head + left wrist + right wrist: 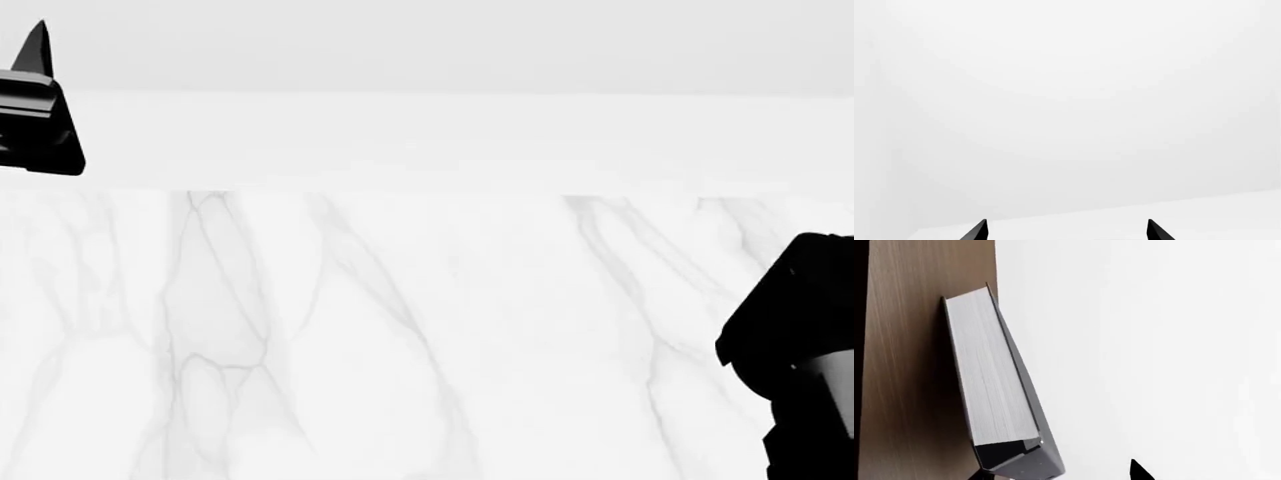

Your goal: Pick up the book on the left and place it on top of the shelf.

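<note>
In the right wrist view the book (991,375), with a dark cover and white page edges, lies against the brown wooden board of the shelf (901,390). Its far end touches the board and its near end stands slightly off it. My right gripper (1059,471) is open. The book's near corner sits between the fingers close to one of them, and a wide gap separates it from the other fingertip (1139,472). My left gripper (1067,230) is open with nothing between its fingers and faces blank white. Neither the book nor the shelf shows in the head view.
The head view looks down on a white marble tabletop (400,330) whose far edge runs across the upper part. The left gripper's black housing (40,120) is at the upper left and the right arm (801,350) at the right edge. White wall lies beyond.
</note>
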Tool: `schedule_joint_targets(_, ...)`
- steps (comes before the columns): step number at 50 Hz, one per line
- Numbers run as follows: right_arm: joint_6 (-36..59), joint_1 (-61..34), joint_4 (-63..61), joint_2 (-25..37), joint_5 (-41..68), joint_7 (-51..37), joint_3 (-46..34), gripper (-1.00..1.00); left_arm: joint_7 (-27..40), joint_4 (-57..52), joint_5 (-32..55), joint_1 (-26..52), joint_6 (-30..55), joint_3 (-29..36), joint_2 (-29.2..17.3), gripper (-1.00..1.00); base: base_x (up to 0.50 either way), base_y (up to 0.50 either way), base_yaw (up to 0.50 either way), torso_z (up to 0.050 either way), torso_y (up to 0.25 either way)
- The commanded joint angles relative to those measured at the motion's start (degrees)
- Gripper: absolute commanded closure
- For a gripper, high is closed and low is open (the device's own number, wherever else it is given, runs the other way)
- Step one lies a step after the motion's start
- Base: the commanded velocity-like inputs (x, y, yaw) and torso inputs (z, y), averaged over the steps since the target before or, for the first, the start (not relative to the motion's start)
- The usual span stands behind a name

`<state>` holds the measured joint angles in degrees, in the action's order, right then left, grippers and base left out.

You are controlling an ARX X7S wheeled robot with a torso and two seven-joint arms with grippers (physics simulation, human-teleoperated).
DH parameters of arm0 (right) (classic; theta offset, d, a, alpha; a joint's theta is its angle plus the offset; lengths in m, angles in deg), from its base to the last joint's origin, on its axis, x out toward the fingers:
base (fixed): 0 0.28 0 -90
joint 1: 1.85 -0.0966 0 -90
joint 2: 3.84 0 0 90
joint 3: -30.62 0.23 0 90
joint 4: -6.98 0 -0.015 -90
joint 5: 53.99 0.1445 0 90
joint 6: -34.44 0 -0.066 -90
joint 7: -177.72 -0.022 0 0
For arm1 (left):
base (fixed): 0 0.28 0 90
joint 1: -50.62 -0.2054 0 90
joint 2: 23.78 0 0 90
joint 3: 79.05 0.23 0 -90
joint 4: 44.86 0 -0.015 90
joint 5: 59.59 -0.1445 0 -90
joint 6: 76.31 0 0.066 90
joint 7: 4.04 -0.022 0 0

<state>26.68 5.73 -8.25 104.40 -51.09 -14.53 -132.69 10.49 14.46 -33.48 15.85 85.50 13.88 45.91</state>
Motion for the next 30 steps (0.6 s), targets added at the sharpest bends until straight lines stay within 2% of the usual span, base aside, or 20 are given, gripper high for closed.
schedule_joint_targets(1, -0.98, -0.13, 0.22, 0.03, -2.98, -1.30, -4.17, -1.00, 0.18, 0.17, 0.17, 0.00, -0.20, 0.16, -0.10, -1.00, 0.00, 0.00, 0.00, 0.000, 0.000)
schedule_joint_targets(5, -4.74, -0.95, 0.22, -1.32, -1.99, -0.47, 0.08, -1.00, 0.19, 0.35, 0.24, 0.12, -0.30, 0.30, -0.07, -1.00, 0.00, 0.00, 0.00, 0.000, 0.000)
schedule_joint_targets(11, -9.66, -1.97, 0.22, -3.44, -2.46, 0.92, 1.37, -1.00, 0.27, 0.39, 0.34, -0.03, -0.45, 0.42, -0.11, -1.00, 0.00, 0.00, 0.00, 0.000, 0.000)
schedule_joint_targets(20, -17.61, -4.17, 0.22, -6.92, -3.36, 3.33, -0.70, -1.00, 0.40, 0.73, 0.38, -0.10, -0.86, 0.72, -0.09, -1.00, 0.00, 0.00, 0.00, 0.000, 0.000)
schedule_joint_targets(30, -18.37, -4.43, 0.22, -7.51, -3.02, 2.85, -1.66, -1.00, 0.49, 0.80, 0.58, -0.31, -1.13, 0.62, -0.22, -1.00, 0.00, 0.00, 0.00, 0.000, 0.000)
